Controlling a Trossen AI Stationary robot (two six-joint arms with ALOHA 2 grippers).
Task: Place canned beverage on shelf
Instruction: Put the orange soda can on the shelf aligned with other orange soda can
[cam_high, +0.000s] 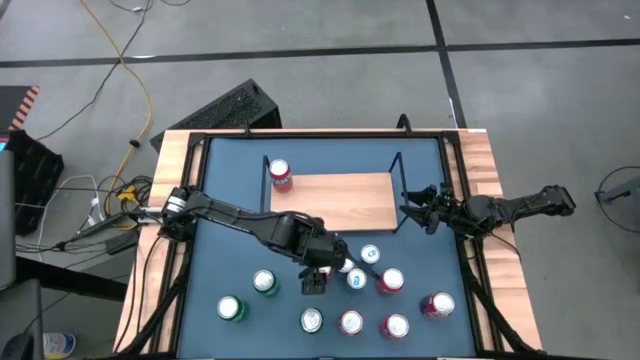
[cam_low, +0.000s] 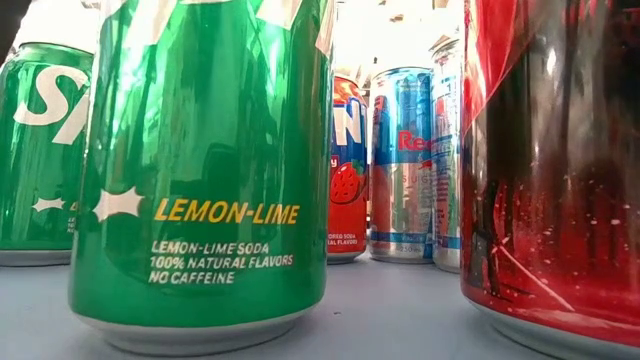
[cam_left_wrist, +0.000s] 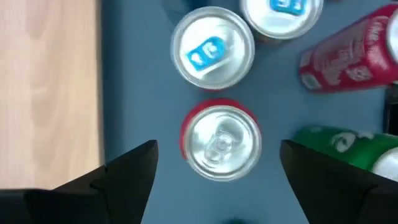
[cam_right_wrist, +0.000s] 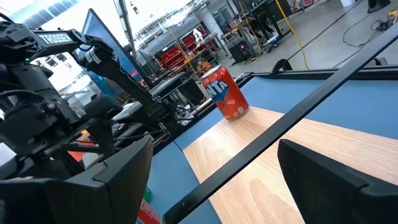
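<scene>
One red can (cam_high: 281, 175) is stood on the shelf (cam_high: 340, 200), upper centre; left gripper (cam_high: 316, 281) and right gripper (cam_high: 418, 208) fingers are spread open, empty.

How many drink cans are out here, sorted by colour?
Red cans: 6, counting the one on the shelf
Green cans: 2
Blue-and-silver cans: 3
Can with side colour unclear from above: 1
Total: 12
</scene>
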